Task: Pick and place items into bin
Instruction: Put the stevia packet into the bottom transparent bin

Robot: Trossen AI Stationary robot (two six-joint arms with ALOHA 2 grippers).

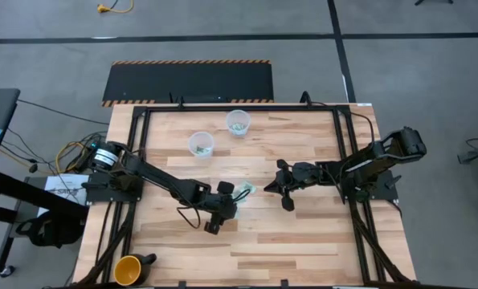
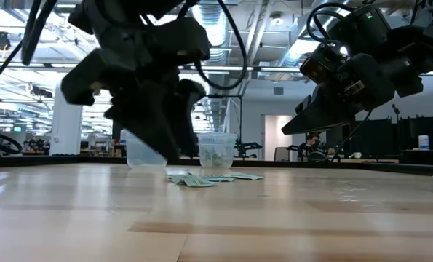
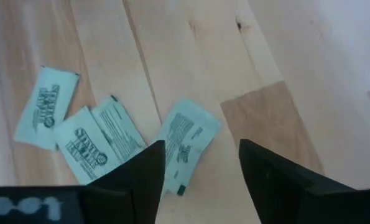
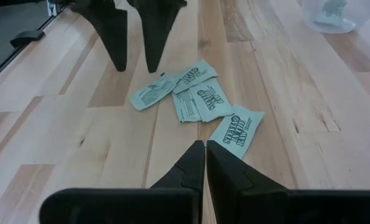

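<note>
Several small mint-green and white packets (image 1: 243, 190) lie flat in a loose cluster mid-table, also seen in the low view (image 2: 201, 179). My left gripper (image 3: 200, 168) is open and points down just beside the cluster's nearest packet (image 3: 185, 138); its fingers (image 4: 117, 37) show in the right wrist view too. My right gripper (image 4: 204, 155) is shut and hovers on the cluster's right side, aimed at a packet (image 4: 235, 130). Two clear cups (image 1: 201, 144) (image 1: 238, 123) stand farther back, each holding packets.
A yellow mug (image 1: 128, 270) sits at the table's near left corner. The clear cups (image 2: 145, 153) (image 2: 216, 153) stand behind the packets in the low view. A black frame rims the table (image 1: 222, 105). Bare wood lies near and right of the cluster.
</note>
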